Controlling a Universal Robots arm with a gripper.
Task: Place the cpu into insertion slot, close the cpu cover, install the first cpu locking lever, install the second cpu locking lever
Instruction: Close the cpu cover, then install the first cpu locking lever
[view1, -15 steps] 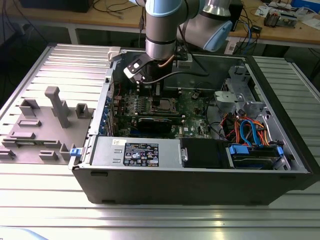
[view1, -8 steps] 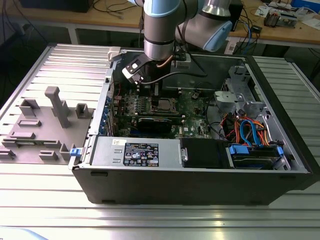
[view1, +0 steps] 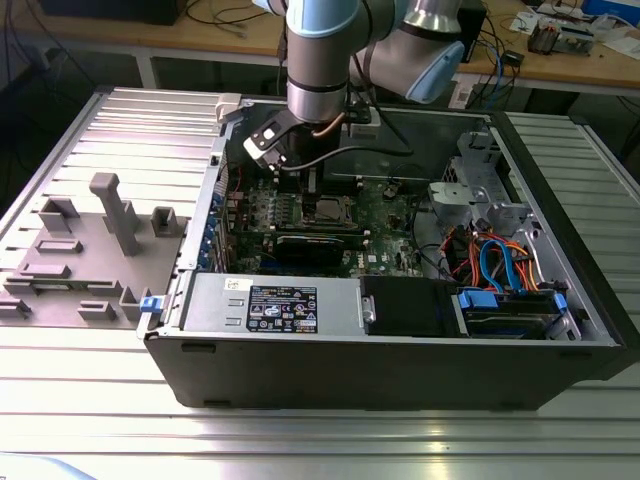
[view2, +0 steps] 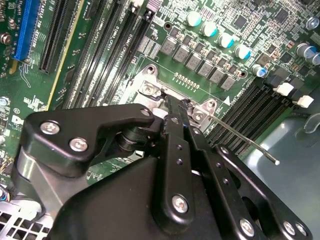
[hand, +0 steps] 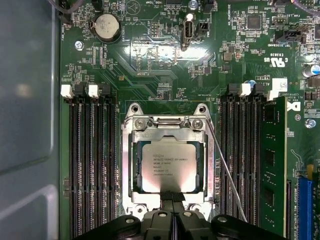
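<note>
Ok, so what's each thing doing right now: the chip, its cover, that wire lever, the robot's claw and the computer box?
chip: lying flat in place, showing through the cover's opening.
cover: folded down around the chip.
wire lever: swung out at a slant, not clipped down.
gripper: fingers shut, at the cover's edge.
computer case: open, insides showing.

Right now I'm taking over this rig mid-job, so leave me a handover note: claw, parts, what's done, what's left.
Claw: shut, tips at the edge of the cpu cover.
Parts: the cpu sits in the insertion slot; the cover lies down over it.
Done: cpu placed, cover closed.
Left: one locking lever angles free beside the socket, unlatched; the other lever's state I cannot tell.
</note>
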